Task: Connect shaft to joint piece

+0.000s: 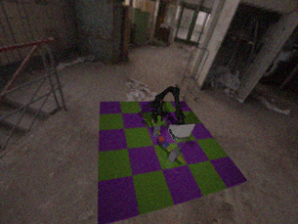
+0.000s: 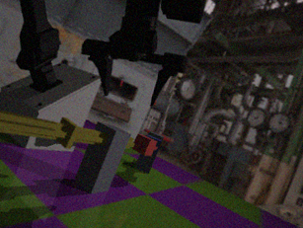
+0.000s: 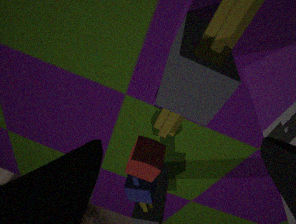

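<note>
The gripper [image 2: 131, 96] [image 3: 181, 146] hovers over the worktop [image 1: 129, 213], its fingers wide apart with nothing between them. Below it, the red joint piece [image 2: 145, 145] [image 3: 146, 159] sits beside the tip of the yellow shaft [image 2: 25, 125] [image 3: 231, 22], near the left-hand finger in the wrist view. That shaft runs through a grey block [image 2: 101, 159] [image 3: 197, 90], also lower than the fingertips.

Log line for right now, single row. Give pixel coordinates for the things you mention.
hand [image 2: 131, 99] [image 3: 181, 146]: open, empty | red joint piece [image 2: 145, 145] [image 3: 145, 159]: not held | yellow shaft [image 2: 28, 127] [image 3: 167, 123]: tip short of joint piece
</note>
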Controlling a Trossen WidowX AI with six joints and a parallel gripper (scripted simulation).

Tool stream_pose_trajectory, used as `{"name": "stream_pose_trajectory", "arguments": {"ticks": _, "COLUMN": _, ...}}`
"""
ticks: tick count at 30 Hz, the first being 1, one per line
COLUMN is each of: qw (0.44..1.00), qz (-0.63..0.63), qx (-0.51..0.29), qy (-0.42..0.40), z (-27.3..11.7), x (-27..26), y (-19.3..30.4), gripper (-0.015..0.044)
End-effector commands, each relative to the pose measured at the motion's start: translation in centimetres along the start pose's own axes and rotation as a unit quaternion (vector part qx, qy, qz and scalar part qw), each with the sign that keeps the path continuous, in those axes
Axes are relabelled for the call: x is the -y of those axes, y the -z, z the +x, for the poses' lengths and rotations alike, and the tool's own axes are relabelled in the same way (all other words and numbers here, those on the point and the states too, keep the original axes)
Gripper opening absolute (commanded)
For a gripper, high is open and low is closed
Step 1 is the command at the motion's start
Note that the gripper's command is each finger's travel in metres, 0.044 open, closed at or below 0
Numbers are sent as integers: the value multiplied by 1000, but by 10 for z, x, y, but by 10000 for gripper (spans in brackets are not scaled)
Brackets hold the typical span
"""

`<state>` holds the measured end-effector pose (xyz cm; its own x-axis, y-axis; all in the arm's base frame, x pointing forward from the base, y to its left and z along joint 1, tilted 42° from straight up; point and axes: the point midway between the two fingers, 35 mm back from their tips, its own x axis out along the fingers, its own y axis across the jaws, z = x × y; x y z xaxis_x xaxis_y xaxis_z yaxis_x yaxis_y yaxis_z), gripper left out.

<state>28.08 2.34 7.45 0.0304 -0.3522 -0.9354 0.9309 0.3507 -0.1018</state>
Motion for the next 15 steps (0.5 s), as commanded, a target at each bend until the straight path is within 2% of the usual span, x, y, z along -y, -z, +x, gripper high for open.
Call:
{"name": "stream_pose_trajectory", "arguments": {"ticks": 1, "qw": 998, "qz": 63, "qx": -23, "qy": -3, "z": 12, "x": -3, "y": 14, "gripper": 440}}
{"name": "stream_pose_trajectory", "arguments": {"ticks": 10, "qw": 977, "qz": 200, "qx": -70, "qy": -9, "z": 32, "x": -10, "y": 40, "gripper": 440}}
{"name": "stream_pose_trajectory", "arguments": {"ticks": 15, "qw": 975, "qz": 210, "qx": -73, "qy": -9, "z": 33, "x": -10, "y": 42, "gripper": 440}}
